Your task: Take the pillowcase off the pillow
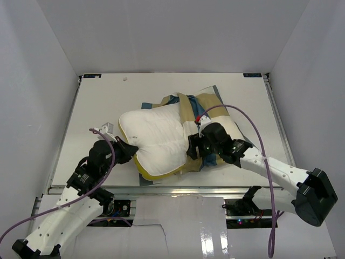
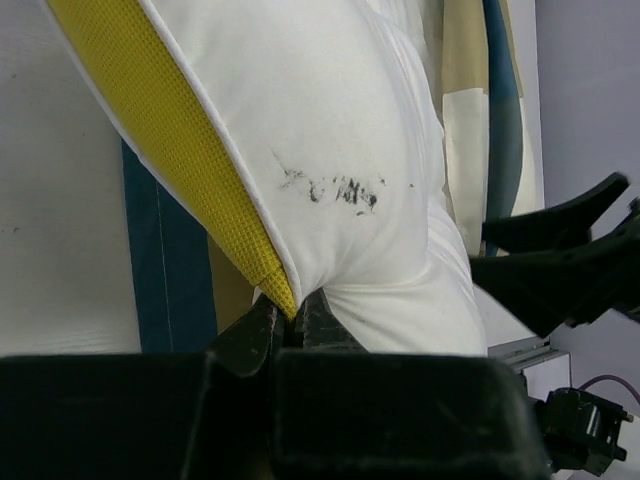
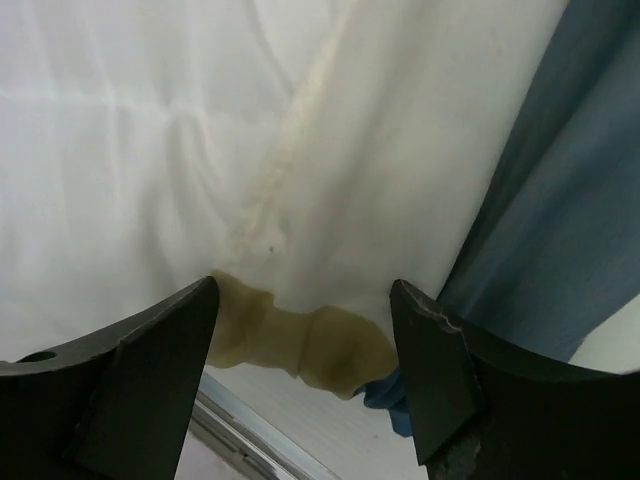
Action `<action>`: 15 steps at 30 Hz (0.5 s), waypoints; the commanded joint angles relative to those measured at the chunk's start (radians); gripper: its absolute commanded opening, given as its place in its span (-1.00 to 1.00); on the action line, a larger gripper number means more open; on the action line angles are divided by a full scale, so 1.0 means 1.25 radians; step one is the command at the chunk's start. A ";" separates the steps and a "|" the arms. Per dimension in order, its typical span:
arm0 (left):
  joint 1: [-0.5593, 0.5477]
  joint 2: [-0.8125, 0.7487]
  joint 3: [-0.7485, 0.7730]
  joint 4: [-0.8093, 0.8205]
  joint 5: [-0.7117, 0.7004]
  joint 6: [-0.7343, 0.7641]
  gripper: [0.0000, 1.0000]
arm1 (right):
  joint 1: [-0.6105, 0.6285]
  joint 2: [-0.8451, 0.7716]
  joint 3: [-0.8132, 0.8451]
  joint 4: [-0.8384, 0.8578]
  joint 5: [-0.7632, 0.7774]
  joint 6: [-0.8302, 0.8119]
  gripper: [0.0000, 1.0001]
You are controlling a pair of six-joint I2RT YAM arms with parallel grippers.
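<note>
The white pillow (image 1: 156, 135) with yellow piping lies in the middle of the table, mostly out of the checked tan, blue and cream pillowcase (image 1: 207, 110), which is bunched around its right end. My left gripper (image 1: 131, 149) is shut on the pillow's near left edge, pinching the yellow piping (image 2: 200, 170) and white fabric (image 2: 350, 150). My right gripper (image 1: 193, 148) is open over the pillowcase's opening edge near the front. In the right wrist view its fingers (image 3: 160, 350) straddle a rumpled tan hem (image 3: 300, 345), with white fabric (image 3: 200, 130) above and blue cloth (image 3: 560, 230) at the right.
The white table (image 1: 97, 108) has a metal front rail (image 1: 161, 190) close under the pillow. Grey walls enclose the left, back and right. A blue strip of pillowcase (image 2: 165, 270) lies flat under the pillow. The right arm's black fingers (image 2: 560, 250) show in the left wrist view.
</note>
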 commanded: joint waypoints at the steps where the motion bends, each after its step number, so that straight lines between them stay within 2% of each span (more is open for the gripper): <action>1: 0.003 0.044 0.032 0.077 0.009 0.001 -1.00 | 0.034 -0.044 -0.088 0.110 0.156 0.060 0.48; 4: 0.001 0.091 0.044 0.084 0.010 0.008 -1.00 | 0.066 -0.038 -0.116 0.099 0.216 0.078 0.39; 7: 0.001 0.115 0.064 0.088 0.001 0.014 -1.00 | 0.086 -0.046 -0.125 0.092 0.267 0.096 0.21; 8: 0.001 0.120 0.077 0.078 -0.006 0.019 -1.00 | 0.086 -0.052 -0.124 0.089 0.290 0.099 -0.02; 10: 0.003 0.147 0.151 0.052 -0.037 0.035 -1.00 | 0.068 -0.072 -0.119 0.069 0.382 0.100 -0.65; 11: 0.003 0.162 0.185 0.024 -0.042 0.044 -1.00 | 0.049 -0.077 -0.116 0.057 0.395 0.097 -0.84; 15: 0.003 0.264 0.381 -0.056 -0.059 0.089 -1.00 | -0.077 -0.105 -0.104 0.005 0.388 0.088 -0.85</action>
